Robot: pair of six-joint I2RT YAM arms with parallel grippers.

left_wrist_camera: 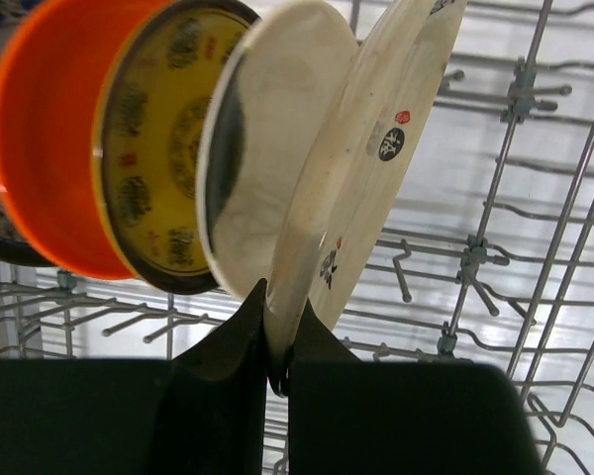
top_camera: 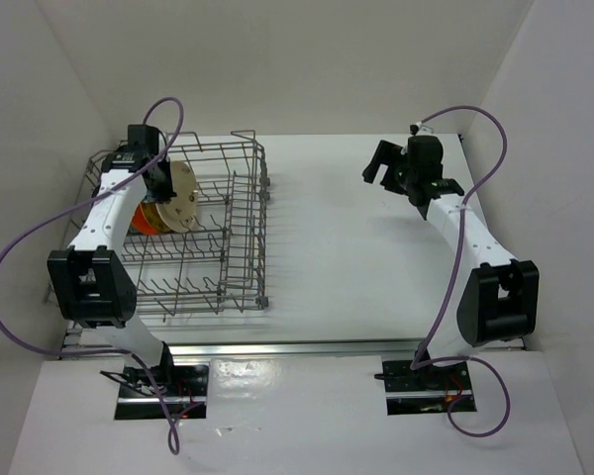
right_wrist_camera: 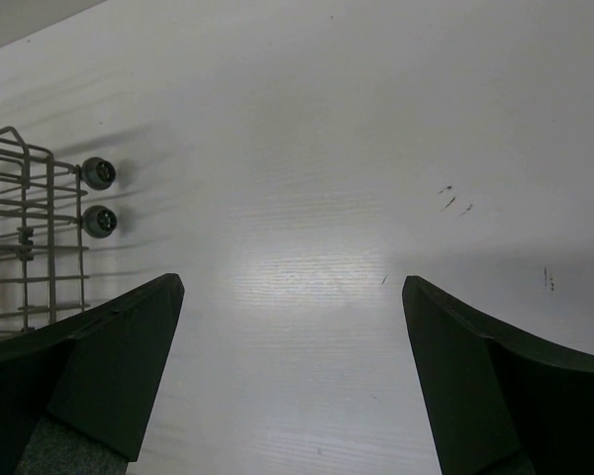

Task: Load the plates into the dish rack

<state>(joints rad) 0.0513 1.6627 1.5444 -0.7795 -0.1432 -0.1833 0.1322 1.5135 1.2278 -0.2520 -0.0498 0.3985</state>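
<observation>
Left gripper [left_wrist_camera: 280,327] clamped on the lower rim of the dark-marked cream plate [left_wrist_camera: 376,158], a finger on each face. From the jaws the plate leans up toward 1 o'clock, inside the dish rack [top_camera: 243,228] at 9 o'clock on the table [right_wrist_camera: 307,148].

Just at its 10 o'clock, on edge in a close row: plain cream plate [left_wrist_camera: 267,139], yellow-brown patterned plate [left_wrist_camera: 153,148], orange plate [left_wrist_camera: 49,148]. Whether the held plate touches the plain one, cannot tell.

Judged handling: glazed, stiff, light, brittle. Slick under the pads, so a rim pinch is the right hold, kept clear of the neighbours. Knocks against wire or another plate could chip it.

Right gripper [right_wrist_camera: 292,287] spread wide, holding nothing, over bare table at 3 o'clock.
</observation>
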